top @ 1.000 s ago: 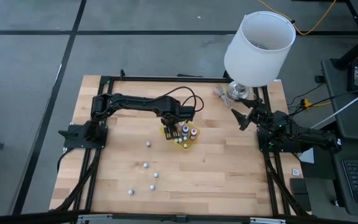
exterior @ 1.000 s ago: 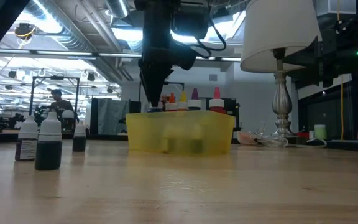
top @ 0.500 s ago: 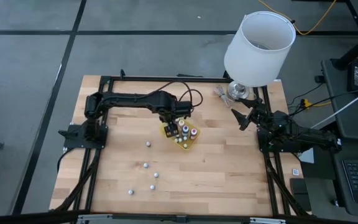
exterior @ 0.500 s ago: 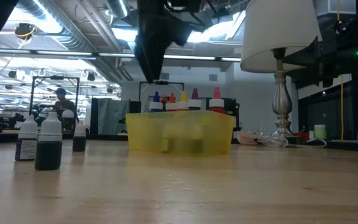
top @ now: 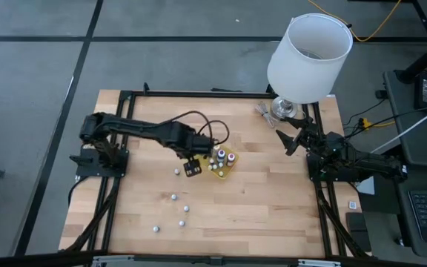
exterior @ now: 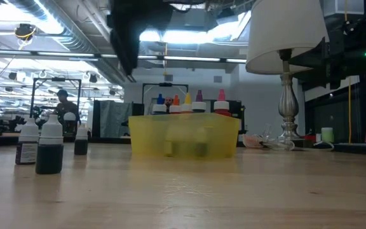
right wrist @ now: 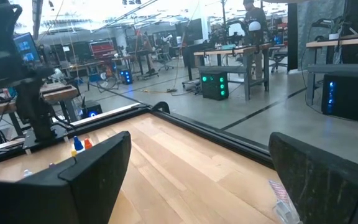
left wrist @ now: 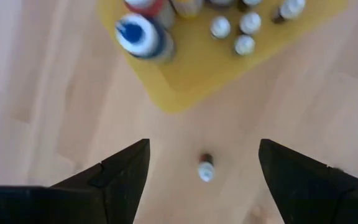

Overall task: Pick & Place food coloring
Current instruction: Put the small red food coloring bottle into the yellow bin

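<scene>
While the left tool (left wrist: 202,163) hangs open and empty above a tiny white-capped bottle (left wrist: 205,170) at the flat yellow tray's (left wrist: 194,78) 7 o'clock, it must next drop and pinch it.

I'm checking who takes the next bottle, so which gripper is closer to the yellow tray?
Left. The left gripper hovers just beside the yellow tray, open. The right gripper waits near the lamp, well off.

pale smooth wooden table (top: 258,200); translucent yellow plastic tray (exterior: 183,135); shiny metal lamp stem (exterior: 289,105), matt white shade (top: 308,55).
</scene>
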Controlling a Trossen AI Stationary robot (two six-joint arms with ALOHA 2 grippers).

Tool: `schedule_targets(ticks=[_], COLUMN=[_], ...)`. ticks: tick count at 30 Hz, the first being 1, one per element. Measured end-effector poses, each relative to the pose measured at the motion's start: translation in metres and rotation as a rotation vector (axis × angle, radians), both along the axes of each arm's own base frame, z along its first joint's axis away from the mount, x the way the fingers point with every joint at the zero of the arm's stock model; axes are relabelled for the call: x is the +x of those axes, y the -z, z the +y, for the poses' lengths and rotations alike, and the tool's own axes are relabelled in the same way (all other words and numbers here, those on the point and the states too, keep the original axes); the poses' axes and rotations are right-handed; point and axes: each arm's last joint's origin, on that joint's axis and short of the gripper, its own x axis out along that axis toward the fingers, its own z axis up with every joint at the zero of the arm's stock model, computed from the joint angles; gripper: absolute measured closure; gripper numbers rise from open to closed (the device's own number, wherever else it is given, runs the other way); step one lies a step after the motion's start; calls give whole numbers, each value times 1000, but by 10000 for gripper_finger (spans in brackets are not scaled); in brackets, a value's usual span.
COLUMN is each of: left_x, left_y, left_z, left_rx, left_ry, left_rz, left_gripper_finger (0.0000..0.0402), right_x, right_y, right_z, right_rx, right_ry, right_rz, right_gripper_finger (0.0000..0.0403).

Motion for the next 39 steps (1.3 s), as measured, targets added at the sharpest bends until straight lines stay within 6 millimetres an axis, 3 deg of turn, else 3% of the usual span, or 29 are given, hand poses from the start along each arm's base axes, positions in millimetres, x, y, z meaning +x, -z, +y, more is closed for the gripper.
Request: schedule_targets(ticks=[11, 24, 39], left_x=[-39, -54, -56], left_y=[54, 102, 120], left_z=[-25, -36, -26], left_rx=[-32, -76, -12], left_ry=[-12, 1, 36], left_rz=[49, 44, 15], left_gripper_finger=[109, 109, 109], right_x=[0, 0, 0], right_y=[0, 0, 0], right_z=[0, 0, 0], right_rx=[0, 0, 0], right_ry=[0, 0, 0], right_rz=[0, 0, 0], right_gripper_finger=[22, 22, 22])
